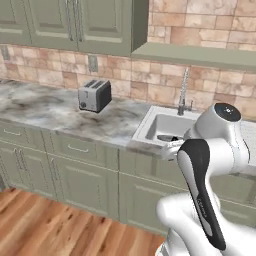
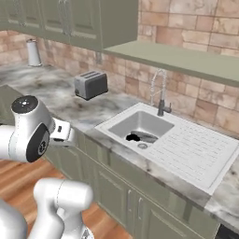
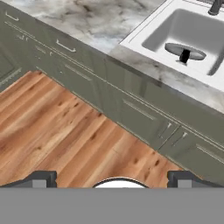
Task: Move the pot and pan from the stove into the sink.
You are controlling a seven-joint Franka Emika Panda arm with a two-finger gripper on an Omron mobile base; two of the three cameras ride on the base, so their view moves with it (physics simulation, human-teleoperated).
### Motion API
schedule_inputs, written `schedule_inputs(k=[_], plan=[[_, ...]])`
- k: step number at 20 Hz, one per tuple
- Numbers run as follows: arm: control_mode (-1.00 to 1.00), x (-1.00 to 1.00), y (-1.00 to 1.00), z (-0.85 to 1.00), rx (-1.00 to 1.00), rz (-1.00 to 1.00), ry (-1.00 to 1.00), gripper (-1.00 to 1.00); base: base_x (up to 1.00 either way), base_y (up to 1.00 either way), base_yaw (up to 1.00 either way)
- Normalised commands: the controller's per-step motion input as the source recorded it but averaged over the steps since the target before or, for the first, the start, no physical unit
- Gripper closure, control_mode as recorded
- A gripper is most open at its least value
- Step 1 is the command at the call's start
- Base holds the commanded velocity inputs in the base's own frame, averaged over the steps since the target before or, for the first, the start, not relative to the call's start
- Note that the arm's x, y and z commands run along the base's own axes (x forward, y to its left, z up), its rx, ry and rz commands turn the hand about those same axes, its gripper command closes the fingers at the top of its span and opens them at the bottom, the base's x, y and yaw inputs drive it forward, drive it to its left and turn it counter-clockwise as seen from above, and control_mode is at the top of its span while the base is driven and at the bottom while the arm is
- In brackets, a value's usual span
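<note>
The pan (image 3: pixel 185 53) lies inside the sink (image 3: pixel 151 25), up and to the right of the gripper (image 3: pixel 111 177) in the hand view; its round steel body sits on the basin floor with the black handle pointing toward the front wall. In the right base view the same pan (image 2: pixel 140 137) appears as a dark shape near the drain. The basin is set in a marbled counter (image 1: pixel 45 107), with a chrome faucet (image 2: pixel 160 95) rising at its back edge and a ribbed drainboard (image 2: pixel 196 151) on the far side. A toaster (image 1: pixel 94 95) stands on the counter, well apart from the sink, and a paper towel roll (image 2: pixel 33 52) stands farther along against the brick wall. Green cabinet fronts (image 3: pixel 131 105) lie between the gripper and the basin; wooden floor (image 3: pixel 65 135) lies directly ahead of the fingertips (image 3: pixel 43 177). The gripper hangs in front of the cabinets, at or above counter level, jaws spread fully wide, holding nothing and touching nothing.
</note>
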Motion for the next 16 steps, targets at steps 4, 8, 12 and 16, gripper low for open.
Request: schedule_inputs(k=[4, 8, 12, 16], plan=[[1.00, 0.00, 0.00, 0.00, 0.00, 0.00, 0.00, -1.00, -0.31, -0.03, 0.42], [1.00, 0.00, 0.00, 0.00, 0.00, 0.00, 0.00, -1.00, -0.30, -0.05, 0.43], [1.00, 0.00, 0.00, 0.00, 0.00, 0.00, 0.00, -1.00, -0.30, -0.08, 0.44], [1.00, 0.00, 0.00, 0.00, 0.00, 0.00, 0.00, -1.00, -0.24, -0.03, 0.45]])
